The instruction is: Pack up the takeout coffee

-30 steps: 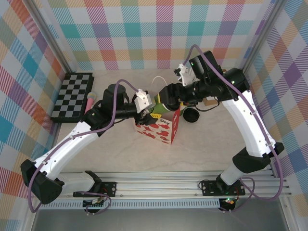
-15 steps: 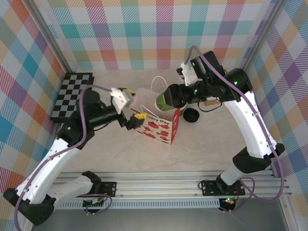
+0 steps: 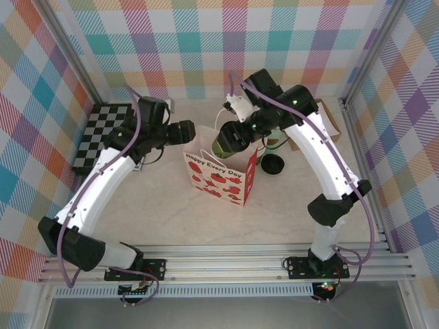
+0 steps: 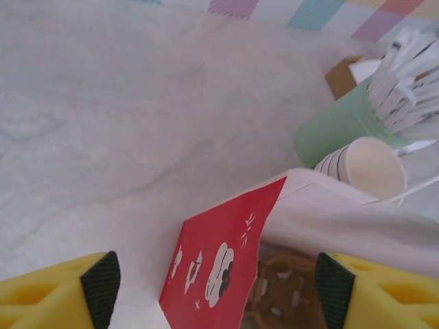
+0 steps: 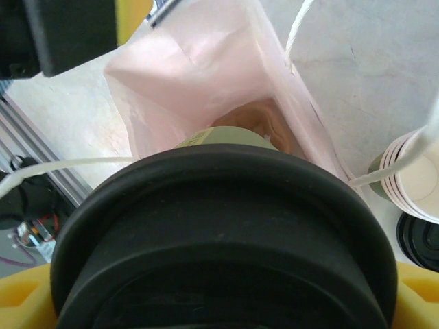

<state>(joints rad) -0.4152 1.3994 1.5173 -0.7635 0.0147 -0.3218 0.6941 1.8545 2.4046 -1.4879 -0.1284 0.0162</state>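
The takeout coffee [image 3: 225, 142], a dark-green cup with a black lid [image 5: 226, 240], hangs over the open mouth of the white and red gift bag [image 3: 221, 179]. My right gripper [image 3: 238, 132] is shut on the cup, with its yellow fingers [image 5: 417, 296] at either side of the lid. In the right wrist view the cup's base points down into the bag's pink-white inside [image 5: 199, 75]. My left gripper [image 3: 186, 131] stands open behind the bag's left rear corner, holding nothing. In the left wrist view the bag's red side panel [image 4: 226, 253] lies between its spread pads [image 4: 101, 284].
A mint cup of white wrapped sticks [image 4: 336, 127] and a stack of lidless cups [image 4: 370, 168] stand behind the bag. A loose black lid [image 3: 272, 164] lies to the bag's right. A chessboard [image 3: 103, 135] lies at far left and a cardboard box [image 3: 334, 118] at far right.
My left gripper has drawn away from the bag's rim and swung round to its left rear. My right arm has carried the cup a little leftwards and down over the bag's mouth.
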